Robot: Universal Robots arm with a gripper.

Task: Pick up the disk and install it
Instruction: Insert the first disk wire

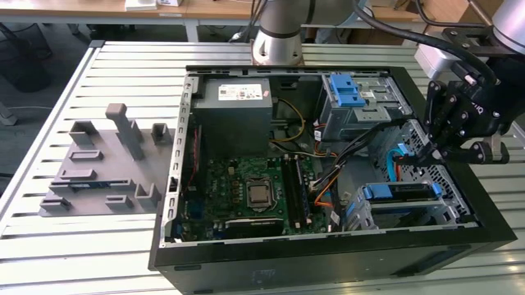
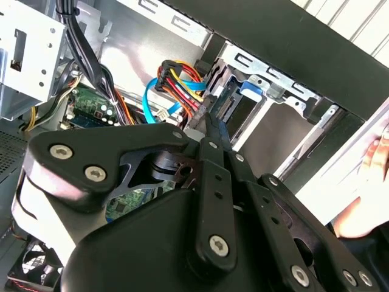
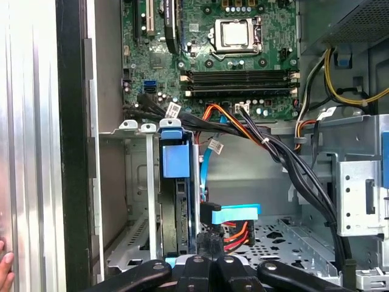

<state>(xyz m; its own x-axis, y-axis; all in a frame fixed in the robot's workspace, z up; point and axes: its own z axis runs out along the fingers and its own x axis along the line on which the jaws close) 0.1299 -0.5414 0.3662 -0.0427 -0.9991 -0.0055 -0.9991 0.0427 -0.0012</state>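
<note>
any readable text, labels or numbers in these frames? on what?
None readable.
White sticker on the grey metal power-supply box: print too small.
Small white cable tags: blurred.
Green motherboard markings: illegible.

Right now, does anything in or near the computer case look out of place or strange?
Yes. A person's hand rests at the case edge, close to the gripper; fingertips also appear in the first wrist view. Inside, the disk sits in its bay, and loose cables hang across the interior.
</note>
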